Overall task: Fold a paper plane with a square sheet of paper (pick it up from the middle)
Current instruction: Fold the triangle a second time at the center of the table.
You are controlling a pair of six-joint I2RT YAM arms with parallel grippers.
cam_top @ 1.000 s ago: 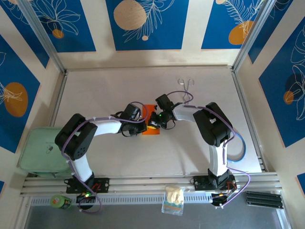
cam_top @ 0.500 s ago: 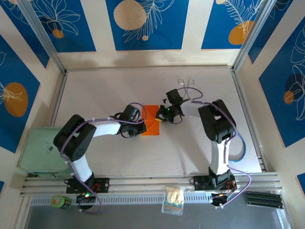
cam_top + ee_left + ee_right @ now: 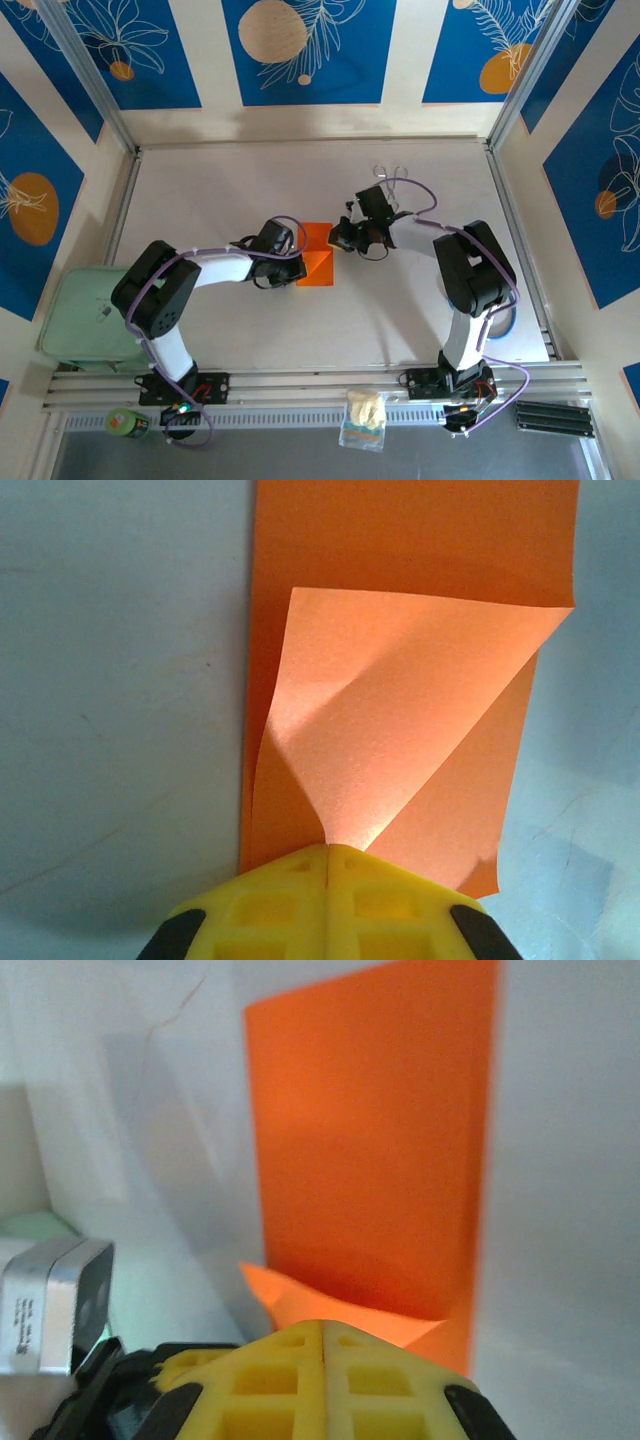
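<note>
The square sheet of paper (image 3: 320,262) is seen near the middle of the worktop (image 3: 200,190), partly folded. A curled flap at its 9 o'clock edge is pinched between the pressed-together jaws of the left gripper (image 3: 327,848). The right gripper (image 3: 322,1325) is raised near the sheet's right edge, holding nothing.

L arm elbow bent, forearm reaching right; left gripper (image 3: 299,263) fingers pressed together. R arm stretched fwd-left, right gripper (image 3: 339,238) closed too. Only left gripper pinches square sheet of paper (image 3: 320,268) edge.
</note>
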